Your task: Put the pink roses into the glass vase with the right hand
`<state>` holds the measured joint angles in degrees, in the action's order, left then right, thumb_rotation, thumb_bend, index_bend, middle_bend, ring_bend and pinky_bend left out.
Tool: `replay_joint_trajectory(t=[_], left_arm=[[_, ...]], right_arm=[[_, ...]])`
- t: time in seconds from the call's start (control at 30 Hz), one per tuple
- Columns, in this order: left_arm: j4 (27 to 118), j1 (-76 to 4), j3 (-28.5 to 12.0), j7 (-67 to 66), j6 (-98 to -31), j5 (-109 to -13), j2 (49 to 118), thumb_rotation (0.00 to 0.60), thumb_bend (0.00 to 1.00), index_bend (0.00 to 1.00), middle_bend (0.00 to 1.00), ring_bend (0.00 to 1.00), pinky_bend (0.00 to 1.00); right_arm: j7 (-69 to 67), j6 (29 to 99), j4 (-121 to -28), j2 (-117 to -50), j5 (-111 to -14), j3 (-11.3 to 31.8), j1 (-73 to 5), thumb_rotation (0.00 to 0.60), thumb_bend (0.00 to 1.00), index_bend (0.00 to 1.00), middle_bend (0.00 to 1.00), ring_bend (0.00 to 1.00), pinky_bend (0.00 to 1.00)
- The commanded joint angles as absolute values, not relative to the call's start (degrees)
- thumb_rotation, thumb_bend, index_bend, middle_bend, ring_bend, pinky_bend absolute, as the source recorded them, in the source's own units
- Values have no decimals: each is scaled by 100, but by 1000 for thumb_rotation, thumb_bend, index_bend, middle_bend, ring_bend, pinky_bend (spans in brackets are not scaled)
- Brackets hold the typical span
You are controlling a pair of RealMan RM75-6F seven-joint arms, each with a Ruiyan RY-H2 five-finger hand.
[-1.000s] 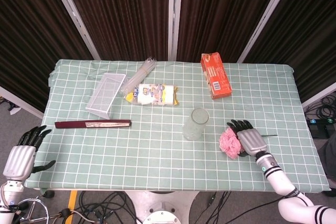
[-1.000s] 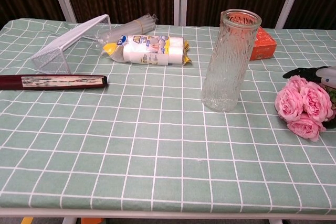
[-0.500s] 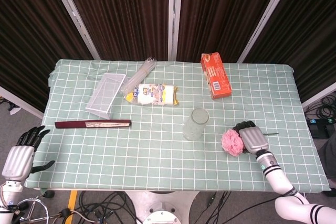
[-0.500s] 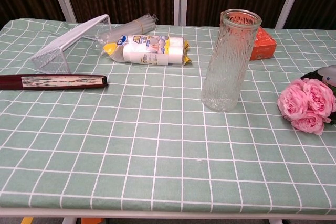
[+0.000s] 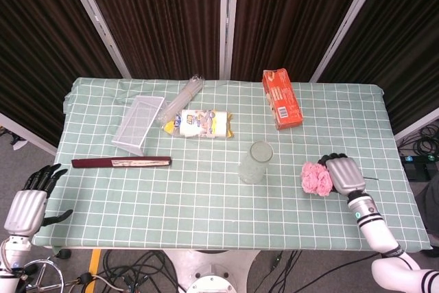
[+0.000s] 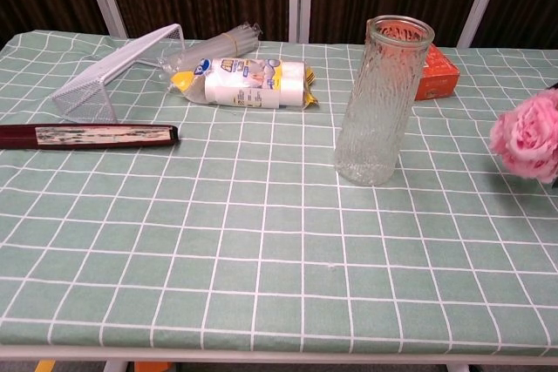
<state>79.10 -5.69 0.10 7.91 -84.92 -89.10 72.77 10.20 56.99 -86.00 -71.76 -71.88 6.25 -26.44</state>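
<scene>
The pink roses (image 5: pixel 316 178) (image 6: pixel 528 135) hang just above the cloth to the right of the glass vase (image 5: pixel 256 162) (image 6: pixel 380 99). My right hand (image 5: pixel 345 174) grips their stems from the right side, with the blooms pointing left toward the vase. The vase stands upright and empty near the table's middle. In the chest view only the blooms show at the right edge; the hand itself is out of frame. My left hand (image 5: pixel 29 202) hangs off the table's front left corner, fingers spread, holding nothing.
An orange box (image 5: pixel 281 98) lies behind the vase. A yellow and white packet (image 5: pixel 199 123), a bundle of clear straws (image 5: pixel 183 97) and a white wire tray (image 5: pixel 138 124) sit at the back left. A dark folded fan (image 5: pixel 121 162) lies left of the vase.
My right hand has closed on the roses and lifted them off the cloth, moving them up and to the right. The left hand has stayed put.
</scene>
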Motion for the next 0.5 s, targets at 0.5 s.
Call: replay_joint_trajectory(t=[0.5], left_arm=[[7945,-617,21,728,-8435,-8935,7304,600,4,159,68,48,137]], right_arm=[[-1634,7470,-11256,-5124,-7899,2351,-2578,600,284,551,379,294,333]])
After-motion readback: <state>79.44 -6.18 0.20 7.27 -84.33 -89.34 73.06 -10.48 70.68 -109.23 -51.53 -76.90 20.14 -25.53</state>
